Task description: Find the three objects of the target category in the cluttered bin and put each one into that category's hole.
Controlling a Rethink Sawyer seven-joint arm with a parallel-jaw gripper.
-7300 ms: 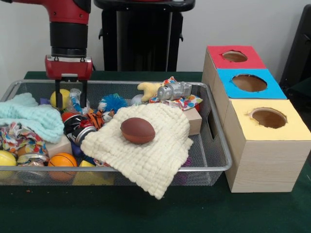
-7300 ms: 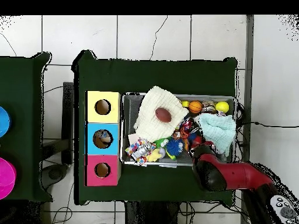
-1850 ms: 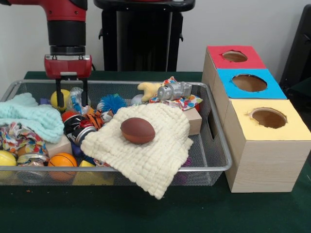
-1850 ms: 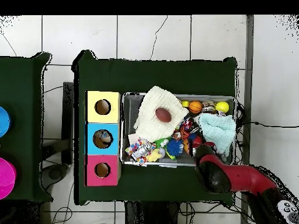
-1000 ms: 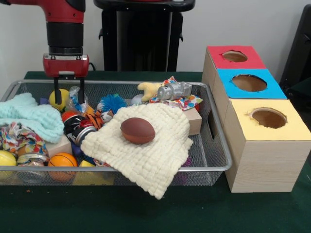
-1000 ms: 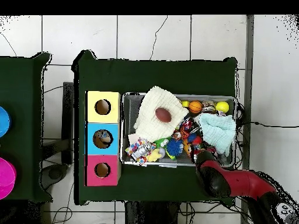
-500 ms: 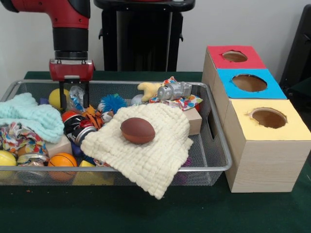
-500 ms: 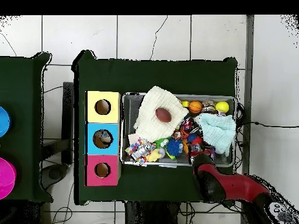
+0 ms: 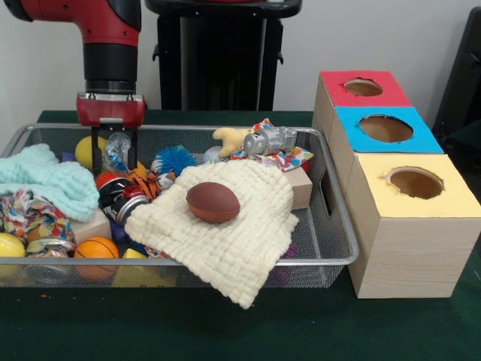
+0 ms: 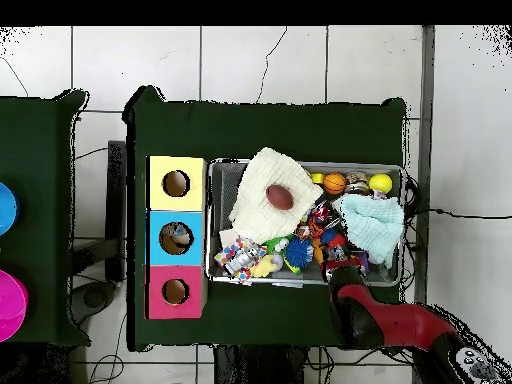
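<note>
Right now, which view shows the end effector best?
Front view: the end effector hangs open over the bin's far left clutter. Overhead, the arm covers it, so its fingers are hidden.

Red arm (image 9: 105,30) vertical, gripper (image 9: 113,156) pointing down, fingers (image 9: 94,150) apart

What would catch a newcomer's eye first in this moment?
The brown football sitting on the cream cloth that spills over the wire bin's near rim. Beside the bin stand three boxes with red, blue and yellow holed tops; the claw hangs open over the bin's far clutter.
</note>
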